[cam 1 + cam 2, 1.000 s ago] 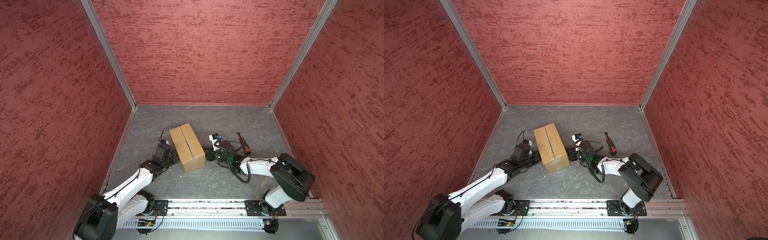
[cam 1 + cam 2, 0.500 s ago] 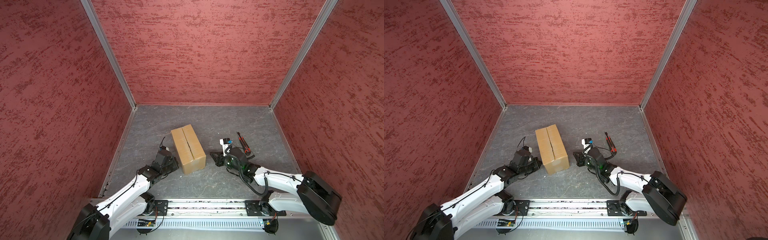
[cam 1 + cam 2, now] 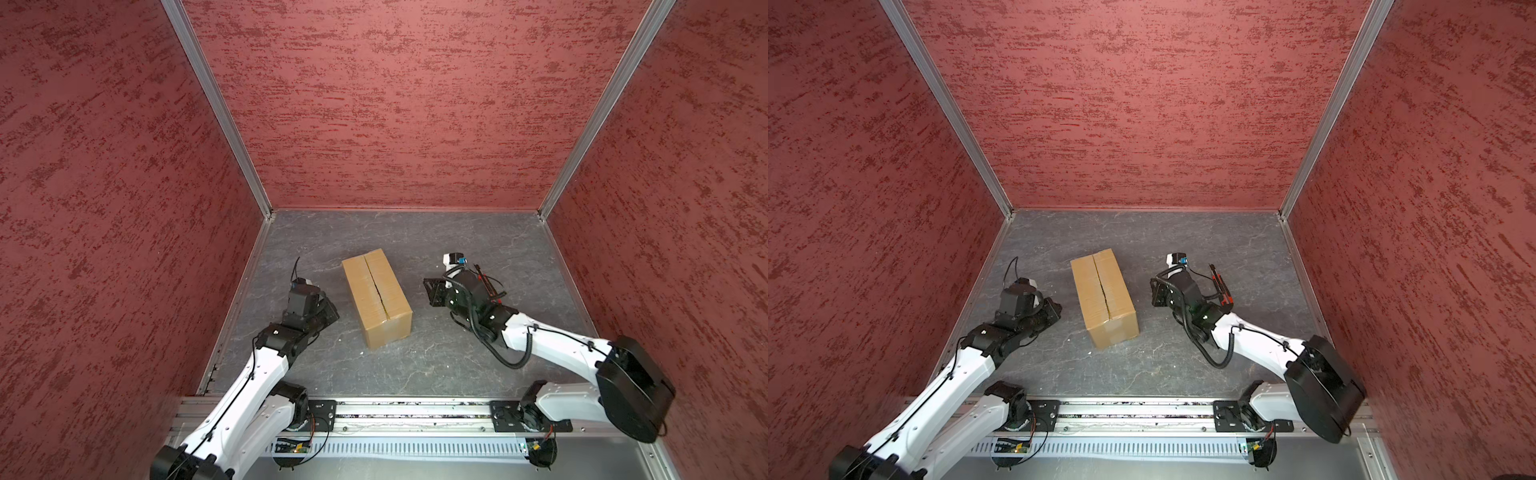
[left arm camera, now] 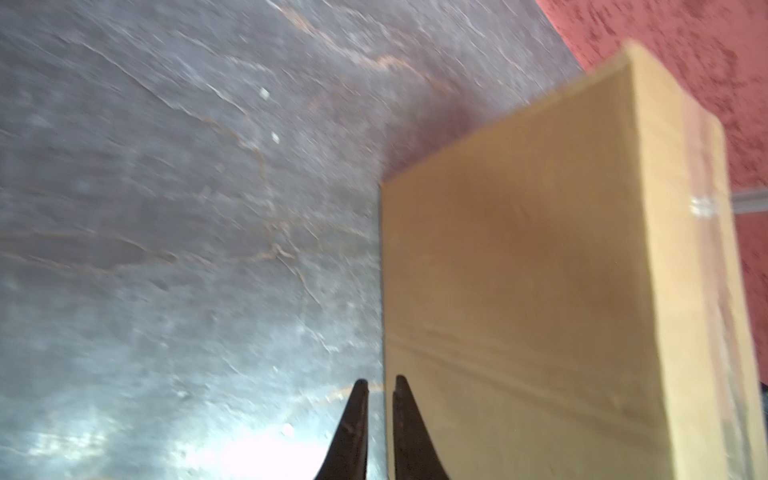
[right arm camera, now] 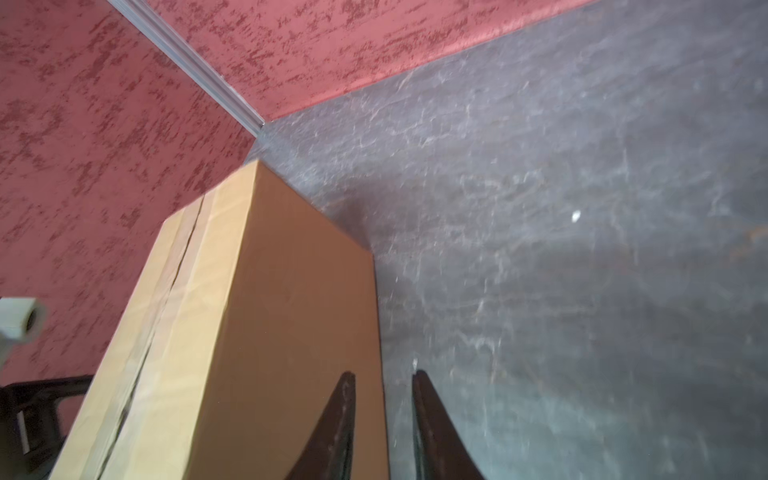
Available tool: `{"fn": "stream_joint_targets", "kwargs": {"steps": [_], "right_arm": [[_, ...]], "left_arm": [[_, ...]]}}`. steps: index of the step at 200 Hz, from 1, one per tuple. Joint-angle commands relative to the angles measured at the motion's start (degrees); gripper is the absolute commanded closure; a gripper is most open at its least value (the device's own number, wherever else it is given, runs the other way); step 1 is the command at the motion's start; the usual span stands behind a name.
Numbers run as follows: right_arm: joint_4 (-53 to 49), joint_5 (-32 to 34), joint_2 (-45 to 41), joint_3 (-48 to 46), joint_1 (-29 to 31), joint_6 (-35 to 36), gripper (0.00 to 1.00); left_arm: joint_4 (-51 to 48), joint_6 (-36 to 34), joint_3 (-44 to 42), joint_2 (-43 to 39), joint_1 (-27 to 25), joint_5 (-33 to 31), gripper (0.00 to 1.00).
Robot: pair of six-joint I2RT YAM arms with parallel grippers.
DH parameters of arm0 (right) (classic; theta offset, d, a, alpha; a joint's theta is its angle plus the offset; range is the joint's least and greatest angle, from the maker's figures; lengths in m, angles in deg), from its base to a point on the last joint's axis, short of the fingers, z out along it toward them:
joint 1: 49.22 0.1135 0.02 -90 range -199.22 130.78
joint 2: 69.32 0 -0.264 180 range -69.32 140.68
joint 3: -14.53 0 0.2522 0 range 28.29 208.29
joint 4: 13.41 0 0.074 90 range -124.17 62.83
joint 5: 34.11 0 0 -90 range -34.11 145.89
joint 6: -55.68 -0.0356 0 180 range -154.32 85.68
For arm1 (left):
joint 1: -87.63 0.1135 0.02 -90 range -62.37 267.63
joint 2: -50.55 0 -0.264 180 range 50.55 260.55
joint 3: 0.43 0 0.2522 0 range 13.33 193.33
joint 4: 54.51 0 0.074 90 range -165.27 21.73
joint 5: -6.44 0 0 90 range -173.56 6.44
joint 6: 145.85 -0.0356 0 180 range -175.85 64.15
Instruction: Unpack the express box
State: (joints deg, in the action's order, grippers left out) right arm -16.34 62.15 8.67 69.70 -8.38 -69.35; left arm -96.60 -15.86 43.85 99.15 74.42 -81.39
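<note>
express box (image 3: 376,297) flat on the grey bench (image 3: 415,232), about mid-scene, long side running near to far and skewed a little. flaps down, dark slit along the centre seam, same in both top views.

left claw (image 3: 328,309) low over the bench, just left of the box, not touching it. from the left wrist camera, claw (image 4: 377,380) parted by only a thin slit, nothing between the tips, side of the box (image 4: 540,291) close by.

right claw (image 3: 432,291) right of the box, clear of it. from the right wrist camera, claw (image 5: 382,374) spread somewhat wider, gripping nothing, box (image 5: 249,332) alongside.

red-and-black utility knife (image 3: 490,282) on the bench just right of the right wrist, partly hidden behind it.
</note>
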Motion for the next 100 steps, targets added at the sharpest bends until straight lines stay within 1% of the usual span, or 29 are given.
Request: {"fn": "stream_joint_targets", "kwargs": {"steps": [1, 17, 32, 48, 67, 100], "right_arm": [[-0.03, -3.34, 5.64, 5.42, -1.27, 2.82, 0.75], [0.33, -5.93, 10.86, 9.75, -1.70, 4.44, 0.76], [0.51, -8.13, 14.86, 13.50, -1.82, 5.68, 0.77], [0.25, -9.95, 18.35, 16.79, -1.82, 6.42, 0.78], [0.37, -11.89, 21.47, 19.23, -1.83, 6.46, 0.78], [2.88, -15.69, 23.74, 19.51, -1.83, 4.94, 0.78]], "left_arm": [[3.70, -3.76, 1.37, 3.76, 2.27, 3.36, 0.87], [6.19, -3.30, 1.09, 5.98, 2.09, 5.04, 0.87], [8.26, -1.76, -0.02, 6.98, 0.47, 5.92, 0.88], [9.90, 0.10, -1.73, 7.25, -2.45, 5.24, 0.88], [10.30, 2.08, -2.98, 6.71, -6.04, 2.91, 0.89], [11.05, 4.27, -3.95, 6.70, -9.95, 0.71, 0.89]]}}
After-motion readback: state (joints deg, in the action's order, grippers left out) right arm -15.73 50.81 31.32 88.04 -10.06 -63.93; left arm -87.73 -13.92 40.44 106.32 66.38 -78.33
